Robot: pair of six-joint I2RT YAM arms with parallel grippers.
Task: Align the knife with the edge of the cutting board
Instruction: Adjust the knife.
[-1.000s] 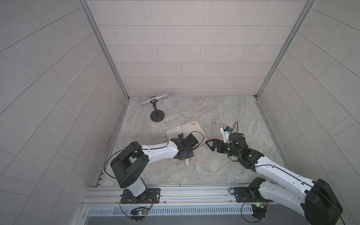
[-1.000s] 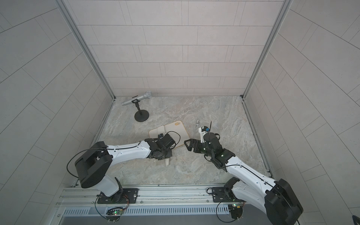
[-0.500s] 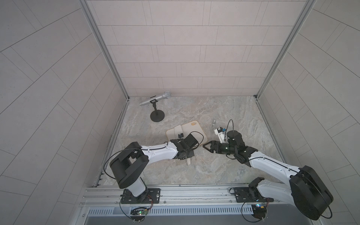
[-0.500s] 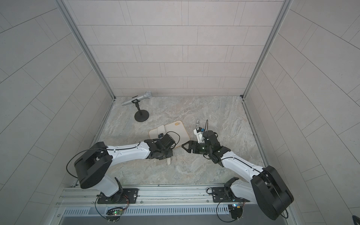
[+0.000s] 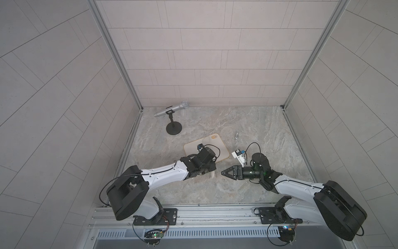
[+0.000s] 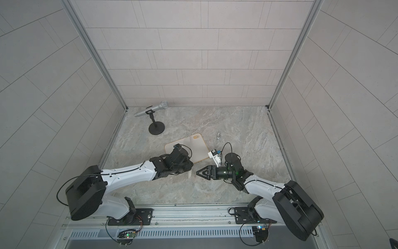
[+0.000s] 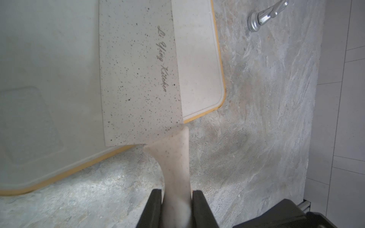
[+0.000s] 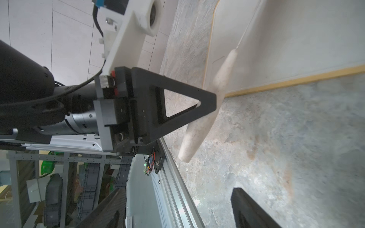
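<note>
The left gripper (image 7: 177,199) is clamped on the knife (image 7: 138,69) at the handle, with its two black fingers (image 7: 156,207) pressed to either side of the pale grip. The speckled blade lies flat over the board (image 7: 197,59). Its spine runs about parallel to the board edge that faces the right gripper (image 5: 224,172) and is set in from that edge, so a strip of bare board shows between the spine and the tan rim. The heel of the blade reaches just past the board's near edge, and the handle sticks out beyond the board over the counter (image 5: 258,129). Whether the blade touches the board or hangs just above it I cannot tell. The right gripper is off the board's near corner, close to the end of the handle but apart from it, and points at it. In its wrist view its own fingers (image 8: 252,209) stand wide apart with nothing between them. In both top views the left wrist hides part of the board, and the corner with the hole is the far one. A small metal piece (image 5: 236,135) stands on the counter near that corner, off the board. A microphone (image 5: 171,107) on a stand is well apart from the board, past its far side.
</note>
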